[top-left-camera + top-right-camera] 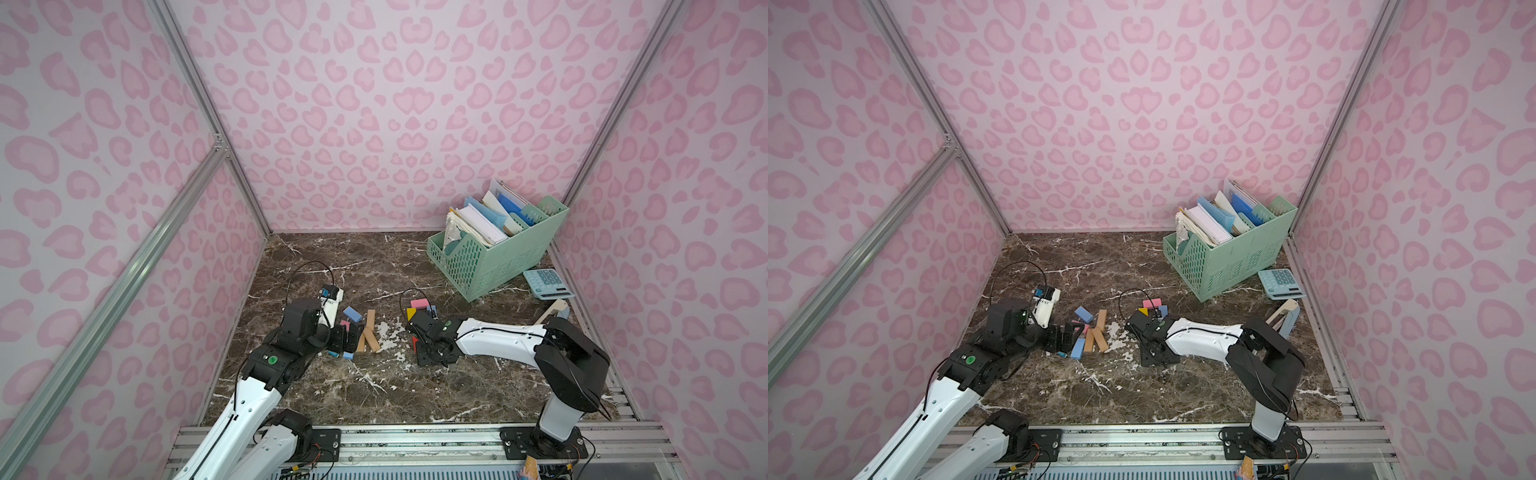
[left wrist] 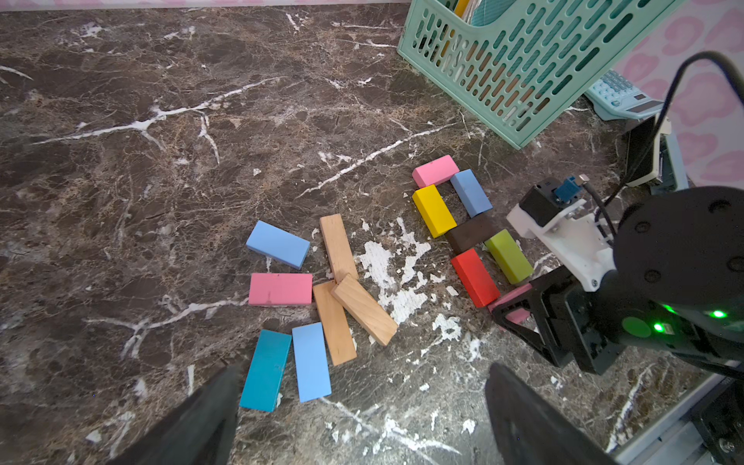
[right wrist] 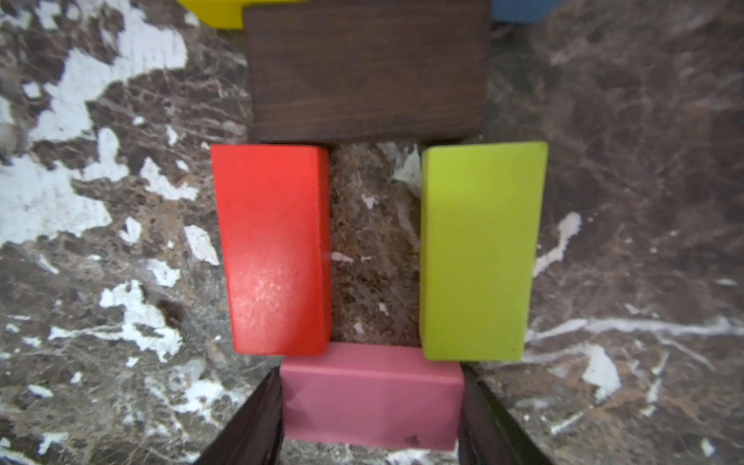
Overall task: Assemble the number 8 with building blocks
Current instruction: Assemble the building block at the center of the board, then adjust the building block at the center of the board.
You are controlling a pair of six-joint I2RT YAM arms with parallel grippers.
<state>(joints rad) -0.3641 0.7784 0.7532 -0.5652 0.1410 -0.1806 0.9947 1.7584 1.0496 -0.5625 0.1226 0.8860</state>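
The number 8 [image 2: 471, 233] lies on the marble: a pink, a blue and a yellow block round the upper loop, a dark brown middle bar [image 3: 366, 72], a red block [image 3: 273, 249] and a green block [image 3: 479, 249] below it. My right gripper [image 3: 370, 402] is shut on a pink block [image 3: 370, 386] that rests against the near ends of red and green. Loose building blocks [image 2: 322, 298] in light blue, pink, teal and tan lie in a cluster left of the figure. My left gripper [image 2: 362, 406] hovers open at the near edge of that cluster, holding nothing.
A mint-green file basket [image 1: 498, 257] full of papers stands at the back right, with a calculator [image 1: 546, 282] beside it near the right wall. A beige stapler-like object [image 1: 555, 309] sits behind the right arm. Pink walls close in three sides.
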